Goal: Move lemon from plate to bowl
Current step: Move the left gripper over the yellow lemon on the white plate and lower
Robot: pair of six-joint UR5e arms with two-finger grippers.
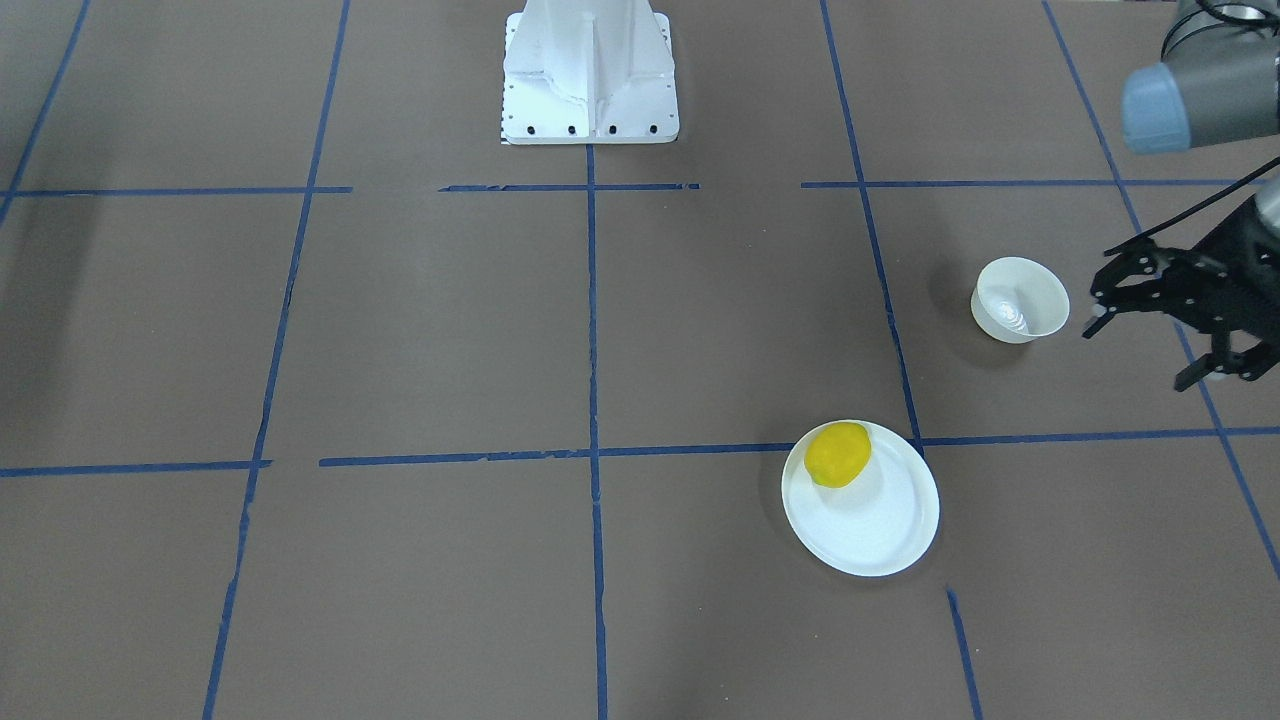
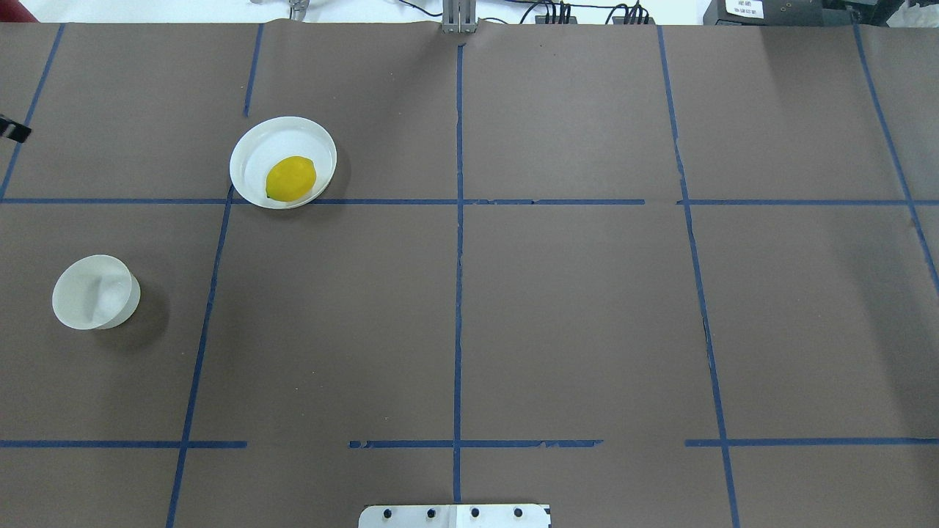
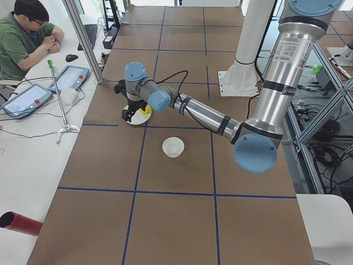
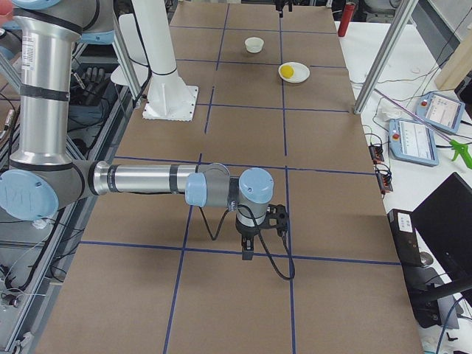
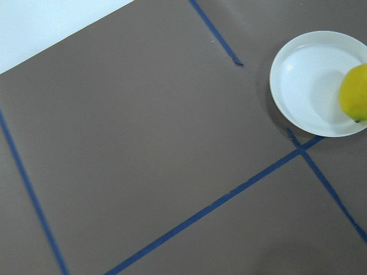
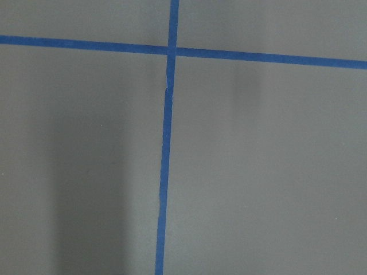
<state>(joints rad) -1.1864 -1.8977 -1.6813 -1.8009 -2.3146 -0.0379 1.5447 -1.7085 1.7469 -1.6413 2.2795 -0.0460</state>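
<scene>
The small, smooth yellow lemon sits by the rim of the flat round white plate, apart from the small deep white bowl. It is probably firm and may roll, so pinch its fat middle. The left end effector has its fingers apart. The right end effector does too.

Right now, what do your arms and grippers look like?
The left arm and right arm are silver tubes with light-blue joint caps and black bands. The left gripper and right gripper are black two-finger linkages, each trailing a black cable.
</scene>
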